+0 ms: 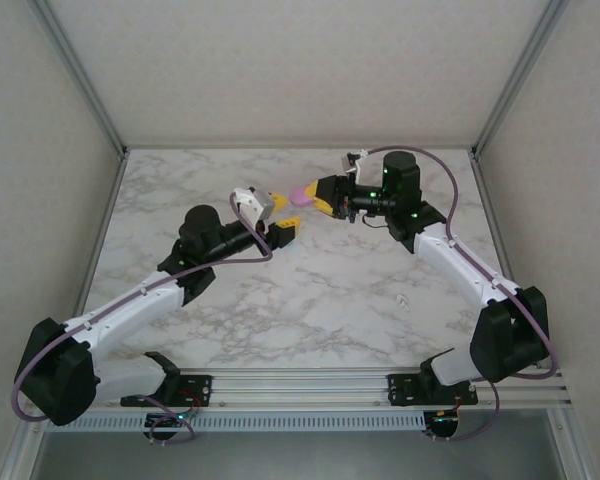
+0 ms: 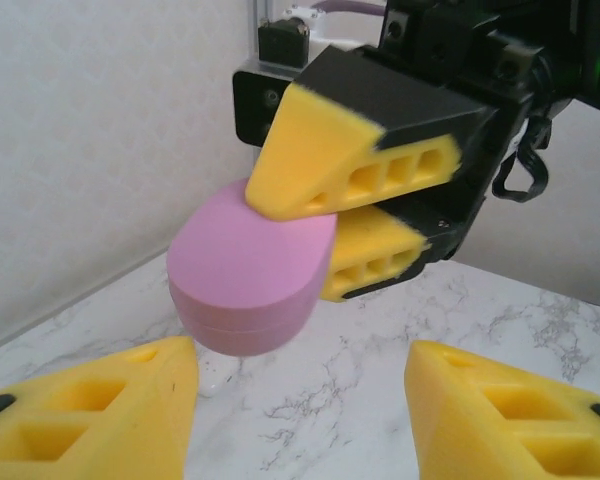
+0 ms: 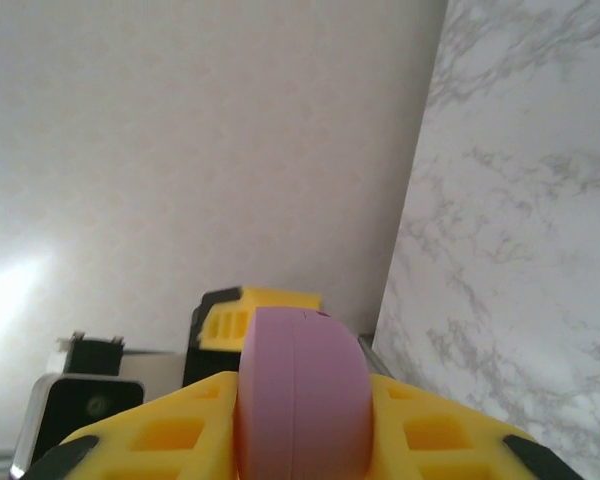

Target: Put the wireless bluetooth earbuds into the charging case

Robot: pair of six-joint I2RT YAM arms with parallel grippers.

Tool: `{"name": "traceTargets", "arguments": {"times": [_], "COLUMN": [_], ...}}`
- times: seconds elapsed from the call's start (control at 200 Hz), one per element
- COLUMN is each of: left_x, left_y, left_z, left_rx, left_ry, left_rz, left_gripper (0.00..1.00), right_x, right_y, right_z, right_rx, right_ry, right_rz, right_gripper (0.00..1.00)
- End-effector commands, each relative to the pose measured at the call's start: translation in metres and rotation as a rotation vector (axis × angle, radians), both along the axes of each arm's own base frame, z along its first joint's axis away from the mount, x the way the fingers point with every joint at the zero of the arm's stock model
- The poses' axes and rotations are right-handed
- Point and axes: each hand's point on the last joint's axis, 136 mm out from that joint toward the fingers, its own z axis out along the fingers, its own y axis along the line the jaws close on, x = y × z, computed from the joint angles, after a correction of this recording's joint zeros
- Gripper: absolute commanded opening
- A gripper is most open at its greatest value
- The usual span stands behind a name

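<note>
Case (image 1: 301,192), a pink oval, hangs in the air above the counter (image 1: 310,300), at about 12 o'clock of the counter's middle in the top view. The right pincer (image 1: 317,197) grips it from the 3 o'clock side, one pad on each broad face, so lid and base are pressed together (the seam runs level around the side in the left wrist view). The lid looks shut.

Its long axis lies roughly along the 9-to-3 line. The rounded free end points to 9 o'clock, out past the pads.

The left pincer (image 1: 280,216) sits near, at about 7 o'clock of the case, its fingers spread apart and holding nothing.

We judge the case light and stiff, a smooth hard shell that could slide or twist on foam pads if squeezed near its curved end. The flat faces give the surest hold, yet a grip across both keeps the lid closed. We would take the base by its long edges, below the seam, and leave the lid free.

A pale speck (image 1: 404,300) lies on the counter at about 4 o'clock of the case, too small for us to name.
</note>
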Motion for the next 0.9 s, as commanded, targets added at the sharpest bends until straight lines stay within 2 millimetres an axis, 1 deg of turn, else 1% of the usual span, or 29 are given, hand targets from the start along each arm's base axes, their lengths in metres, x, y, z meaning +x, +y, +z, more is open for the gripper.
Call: {"name": "traceTargets", "arguments": {"times": [0.0, 0.075, 0.17, 0.265, 0.31, 0.335, 0.405, 0.496, 0.626, 0.666, 0.751, 0.831, 0.891], "left_x": [-0.002, 0.0, 0.004, 0.008, 0.01, 0.012, 0.017, 0.021, 0.024, 0.025, 0.027, 0.029, 0.03], "left_y": [0.012, 0.021, 0.035, 0.05, 0.058, 0.063, 0.076, 0.087, 0.097, 0.1, 0.106, 0.11, 0.115], "left_z": [0.004, 0.005, 0.005, 0.012, 0.015, 0.018, 0.025, 0.03, 0.031, 0.029, 0.026, 0.024, 0.025], "left_rx": [0.002, -0.005, -0.016, -0.047, -0.065, -0.077, -0.105, -0.121, -0.148, -0.15, -0.153, -0.15, -0.148], "left_ry": [-0.031, -0.034, -0.034, -0.038, -0.038, -0.037, -0.017, 0.016, 0.074, 0.093, 0.121, 0.143, 0.16], "left_rz": [0.058, 0.114, 0.193, 0.275, 0.32, 0.35, 0.422, 0.47, 0.512, 0.526, 0.559, 0.58, 0.602], "left_gripper": [0.57, 0.58, 0.59, 0.6, 0.63, 0.66, 0.72, 0.76, 0.83, 0.85, 0.9, 0.92, 0.93], "right_x": [0.017, 0.027, 0.04, 0.05, 0.053, 0.054, 0.056, 0.058, 0.065, 0.068, 0.073, 0.077, 0.081], "right_y": [-0.01, -0.017, -0.026, -0.029, -0.029, -0.028, -0.024, -0.02, -0.019, -0.018, -0.018, -0.014, -0.009], "right_z": [-0.009, -0.03, -0.072, -0.113, -0.131, -0.143, -0.168, -0.201, -0.229, -0.235, -0.253, -0.264, -0.267], "right_rx": [-0.012, -0.068, -0.186, -0.254, -0.281, -0.294, -0.317, -0.344, -0.373, -0.385, -0.424, -0.415, -0.394], "right_ry": [-0.01, 0.016, 0.071, 0.129, 0.16, 0.187, 0.227, 0.287, 0.326, 0.327, 0.349, 0.371, 0.377], "right_rz": [-0.11, -0.177, -0.258, -0.291, -0.296, -0.296, -0.28, -0.273, -0.279, -0.279, -0.287, -0.289, -0.292], "right_gripper": [0.18, 0.18, 0.18, 0.18, 0.18, 0.18, 0.18, 0.18, 0.18, 0.18, 0.18, 0.19, 0.2]}}
